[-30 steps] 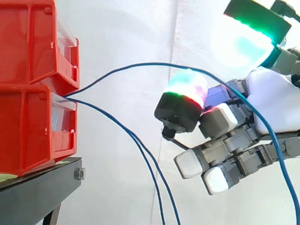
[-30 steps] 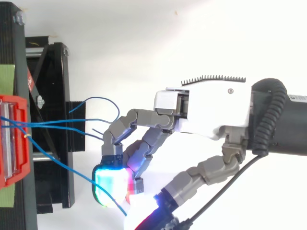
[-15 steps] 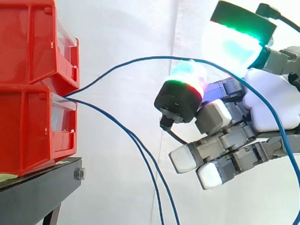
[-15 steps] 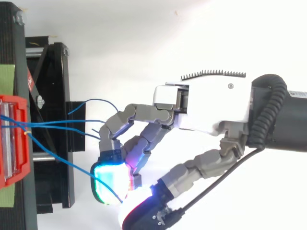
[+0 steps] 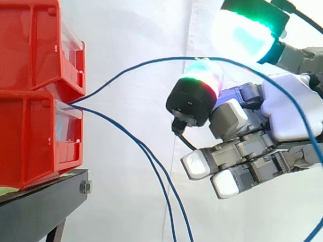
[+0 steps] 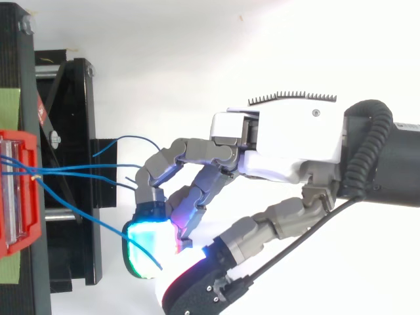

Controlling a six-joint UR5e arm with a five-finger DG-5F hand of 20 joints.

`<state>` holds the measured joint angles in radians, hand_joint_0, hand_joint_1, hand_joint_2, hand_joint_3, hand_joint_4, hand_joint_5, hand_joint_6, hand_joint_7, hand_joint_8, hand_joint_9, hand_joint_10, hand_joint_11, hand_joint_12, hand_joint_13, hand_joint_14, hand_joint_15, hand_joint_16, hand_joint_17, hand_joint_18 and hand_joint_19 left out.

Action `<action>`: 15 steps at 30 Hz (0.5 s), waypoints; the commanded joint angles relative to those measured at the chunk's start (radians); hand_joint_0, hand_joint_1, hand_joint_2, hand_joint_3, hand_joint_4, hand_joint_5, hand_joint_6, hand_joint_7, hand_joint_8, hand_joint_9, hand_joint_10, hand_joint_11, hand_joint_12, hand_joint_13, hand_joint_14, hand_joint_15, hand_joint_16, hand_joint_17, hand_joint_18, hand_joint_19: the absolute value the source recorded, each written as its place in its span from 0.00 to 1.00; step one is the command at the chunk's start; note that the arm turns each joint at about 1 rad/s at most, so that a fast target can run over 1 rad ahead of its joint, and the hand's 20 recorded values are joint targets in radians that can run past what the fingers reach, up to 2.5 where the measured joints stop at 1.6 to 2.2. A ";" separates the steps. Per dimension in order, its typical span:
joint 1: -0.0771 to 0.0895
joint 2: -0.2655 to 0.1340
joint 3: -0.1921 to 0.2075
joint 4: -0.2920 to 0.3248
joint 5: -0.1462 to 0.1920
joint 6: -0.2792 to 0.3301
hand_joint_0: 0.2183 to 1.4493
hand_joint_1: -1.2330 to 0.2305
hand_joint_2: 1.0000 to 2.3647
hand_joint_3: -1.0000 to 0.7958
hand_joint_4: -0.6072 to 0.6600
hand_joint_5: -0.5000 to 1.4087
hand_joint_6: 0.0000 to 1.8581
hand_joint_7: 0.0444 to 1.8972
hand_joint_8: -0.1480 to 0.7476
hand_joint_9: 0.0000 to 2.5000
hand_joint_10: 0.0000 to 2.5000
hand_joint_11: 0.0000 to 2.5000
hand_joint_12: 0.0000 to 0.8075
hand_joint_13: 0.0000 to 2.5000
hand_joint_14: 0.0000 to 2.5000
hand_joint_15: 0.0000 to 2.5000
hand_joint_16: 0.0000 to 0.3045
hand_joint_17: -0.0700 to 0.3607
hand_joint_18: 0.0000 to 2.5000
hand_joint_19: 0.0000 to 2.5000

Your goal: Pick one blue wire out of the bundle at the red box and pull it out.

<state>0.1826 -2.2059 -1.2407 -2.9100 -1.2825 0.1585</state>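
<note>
Two stacked red bins [image 5: 30,136] stand at the left on a black stand [image 5: 40,206]. Several blue wires leave the gap between them. One blue wire [image 5: 136,68] arcs up and right over my hand [image 5: 290,111] and drops down past the white palm. It passes between the glowing green thumb pad [image 5: 245,33] and the curled finger with the red-green pad [image 5: 202,80]. From above, this blue wire [image 6: 85,220] runs from the red bin [image 6: 16,190] to between thumb and finger of the hand [image 6: 289,147]. The hand is not shut on it.
Two other blue wires [image 5: 151,161] hang down from the bins, left of and below the hand. From above, more wire ends [image 6: 131,139] lie over the black stand [image 6: 72,131]. A white curtain forms the background.
The hand has risen slightly and the thumb has lifted and come closer to the curled finger. The wire's arc stands higher than before.
</note>
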 commanded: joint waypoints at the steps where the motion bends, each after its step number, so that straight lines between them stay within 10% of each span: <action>1: 0.000 0.000 0.000 0.000 0.000 0.003 0.33 0.23 0.00 0.30 0.64 0.20 0.48 0.63 0.58 0.39 0.01 0.32 0.55 0.27 0.00 0.15 0.17 0.44 0.26 0.17; 15: 0.000 0.000 0.000 0.000 -0.001 0.003 0.36 0.22 0.01 0.40 0.57 0.19 0.50 0.62 0.57 0.39 0.01 0.32 0.55 0.28 0.01 0.15 0.17 0.44 0.28 0.17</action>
<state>0.1825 -2.2058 -1.2410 -2.9091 -1.2839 0.1611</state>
